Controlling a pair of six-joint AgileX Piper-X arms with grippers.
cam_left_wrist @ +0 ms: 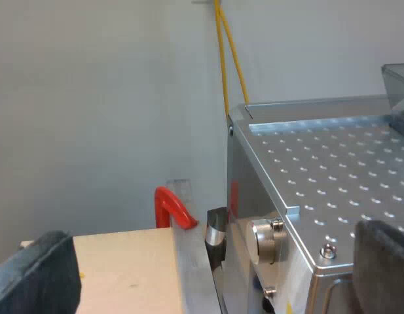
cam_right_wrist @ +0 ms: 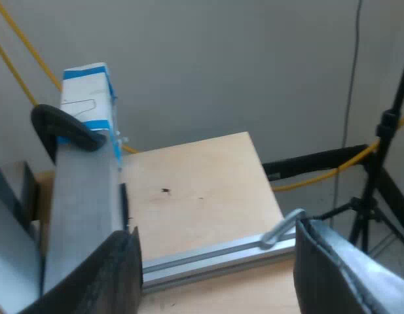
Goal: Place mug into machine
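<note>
Mug pickup stage, prob. — left gripper (cam_left_wrist: 211, 278) by espresso machine (cam_left_wrist: 332, 163), right gripper (cam_right_wrist: 218, 261) over bench (cam_right_wrist: 195, 190) edge, both wide, empty; nxt: grasp mug.

Machine (cam_left_wrist: 319, 176): upright silver steel box with a dimpled flat top. A hopper (cam_left_wrist: 399, 82) stands on that top.

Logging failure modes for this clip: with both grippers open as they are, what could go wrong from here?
1. The left gripper is open astride the top corner of the espresso machine. Lowering it could knock a finger on that edge or on the side knob.
2. The right gripper is open and empty over the wooden table, with one finger close beside a grey upright panel. A sideways swing might hit the panel.
</note>
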